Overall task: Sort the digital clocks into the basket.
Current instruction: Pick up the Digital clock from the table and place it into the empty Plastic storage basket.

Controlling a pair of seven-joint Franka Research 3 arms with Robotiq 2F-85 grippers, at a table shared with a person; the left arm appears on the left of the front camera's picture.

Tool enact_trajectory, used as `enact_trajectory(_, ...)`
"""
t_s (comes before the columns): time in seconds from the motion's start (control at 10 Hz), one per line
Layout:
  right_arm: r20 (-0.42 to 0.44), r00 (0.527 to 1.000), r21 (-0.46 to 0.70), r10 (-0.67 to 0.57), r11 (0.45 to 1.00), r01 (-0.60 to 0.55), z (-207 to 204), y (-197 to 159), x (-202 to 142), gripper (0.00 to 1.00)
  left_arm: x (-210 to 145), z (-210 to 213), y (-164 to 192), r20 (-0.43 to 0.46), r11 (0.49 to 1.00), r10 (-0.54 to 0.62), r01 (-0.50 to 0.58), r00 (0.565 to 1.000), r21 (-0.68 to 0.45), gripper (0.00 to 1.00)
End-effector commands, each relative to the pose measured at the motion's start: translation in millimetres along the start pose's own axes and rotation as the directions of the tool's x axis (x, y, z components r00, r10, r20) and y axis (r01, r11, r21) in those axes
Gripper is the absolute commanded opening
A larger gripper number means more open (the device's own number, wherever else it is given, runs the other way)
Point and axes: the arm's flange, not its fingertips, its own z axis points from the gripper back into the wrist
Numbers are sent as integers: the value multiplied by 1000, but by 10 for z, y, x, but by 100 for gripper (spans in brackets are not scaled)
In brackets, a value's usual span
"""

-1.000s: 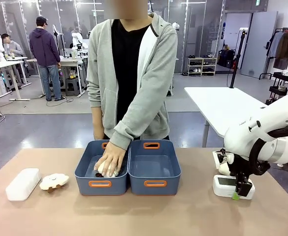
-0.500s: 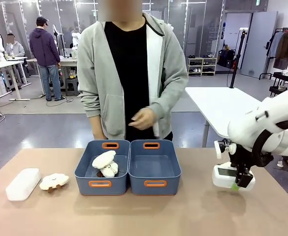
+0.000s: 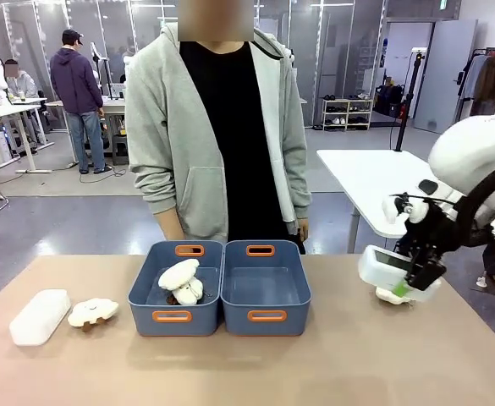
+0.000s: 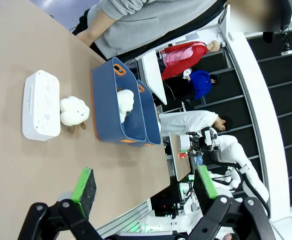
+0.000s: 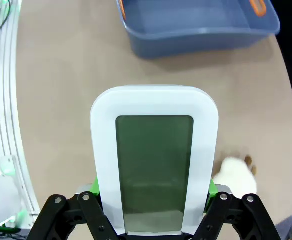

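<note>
The right claw (image 3: 415,286) grasps a tilted digital clock (image 3: 381,267), lifted above the worktop (image 3: 332,364) near its right edge, while the left claw (image 4: 145,184) hangs released.

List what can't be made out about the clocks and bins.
- Right wrist view: held clock screen shows no readable digits; the right gripper covers its lower edge.
- Front view: table clock screen is out of sight.
- Front view: plush toy is mostly hidden behind the held clock.
</note>
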Motion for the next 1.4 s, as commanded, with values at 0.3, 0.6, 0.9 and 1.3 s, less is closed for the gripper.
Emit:
enact_trajectory(0.3, 63, 992, -14, 108, 994, -108, -677, -46, 1586, 69, 5, 22, -3, 0, 1000, -24, 24, 1000, -16, 100)
enact_trajectory(0.6, -27, 987, -1, 157, 988, -157, -1272, -3, 2140, 69, 5, 22, -3, 0, 1000, -24, 24, 1000, -16, 100)
enact_trajectory(0.9, -119, 983, -23, 140, 989, -144, -1745, -156, 2103, 69, 5, 22, -3, 0, 1000, -24, 24, 1000, -16, 100)
enact_trajectory(1.3, -162, 975, 39, 149, 989, -145, -1947, -234, 1977, 83, 5, 22, -3, 0, 1000, -24, 24, 1000, -16, 100)
